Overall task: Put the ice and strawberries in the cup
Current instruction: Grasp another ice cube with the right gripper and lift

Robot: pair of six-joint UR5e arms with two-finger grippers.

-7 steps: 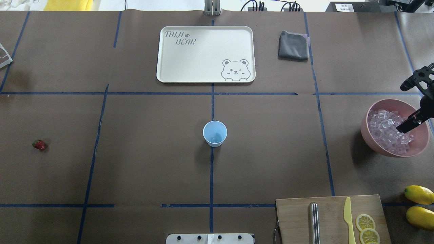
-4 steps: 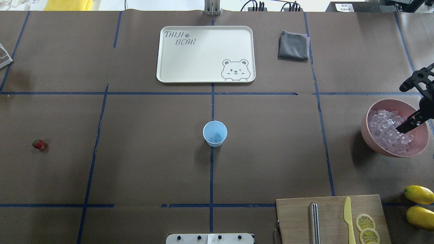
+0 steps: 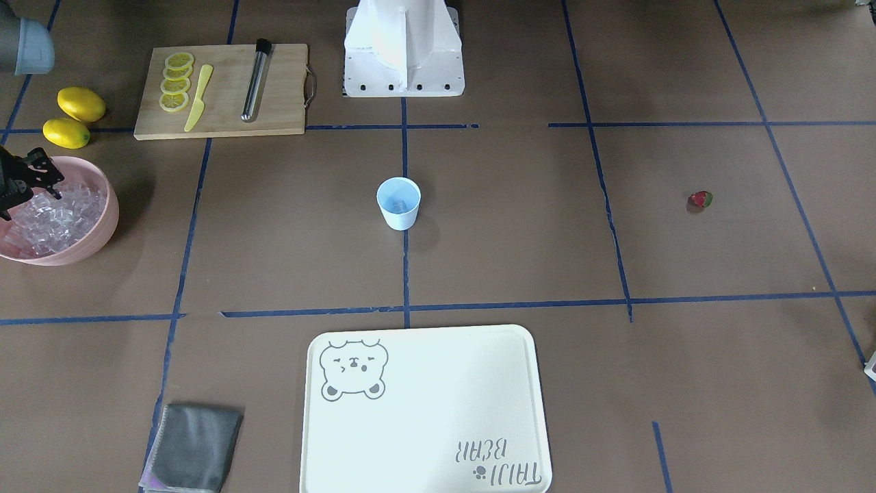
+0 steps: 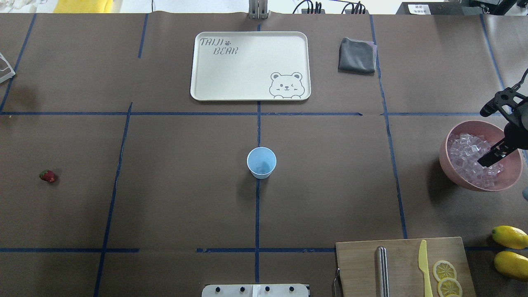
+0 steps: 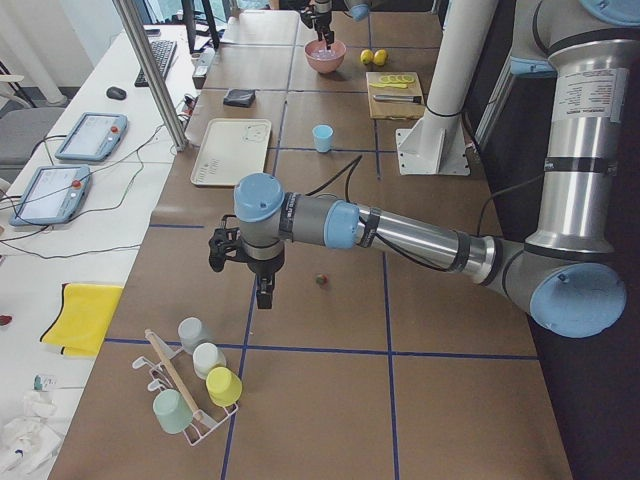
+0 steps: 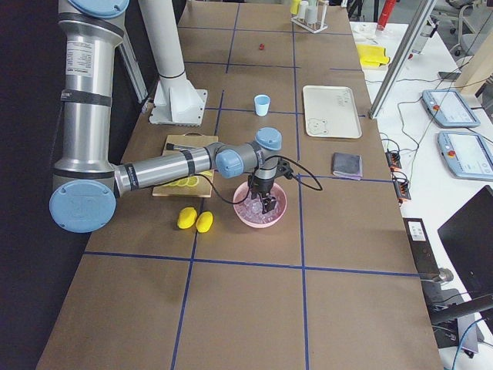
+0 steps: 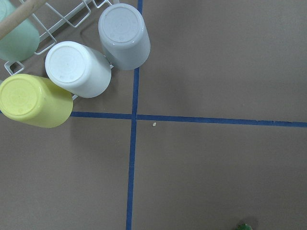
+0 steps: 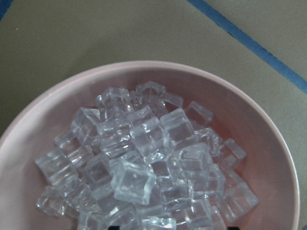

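Note:
The pale blue cup (image 4: 261,162) stands upright at the table's centre, and something small and clear seems to lie in its bottom. Far to its left lies the red strawberry (image 4: 48,176), alone on the brown paper. Ice (image 8: 144,158) is heaped in the pink bowl (image 4: 444,161) at the right edge. My right gripper (image 4: 486,134) hangs open over that ice, one finger (image 4: 491,156) low inside the bowl. My left gripper (image 5: 264,292) shows only in the exterior left view, near the strawberry (image 5: 321,280); I cannot tell its state.
A cream tray (image 4: 198,66) and a folded grey cloth (image 4: 357,55) lie at the back. A cutting board (image 4: 359,264) at the front right carries a yellow knife, lemon slices and a metal rod. Two lemons (image 4: 510,236) lie beside it. A rack of cups (image 7: 76,69) stands past the strawberry.
My right gripper has shifted slightly left and lower over the ice in the bowl, still open. The cup and strawberry have not moved.

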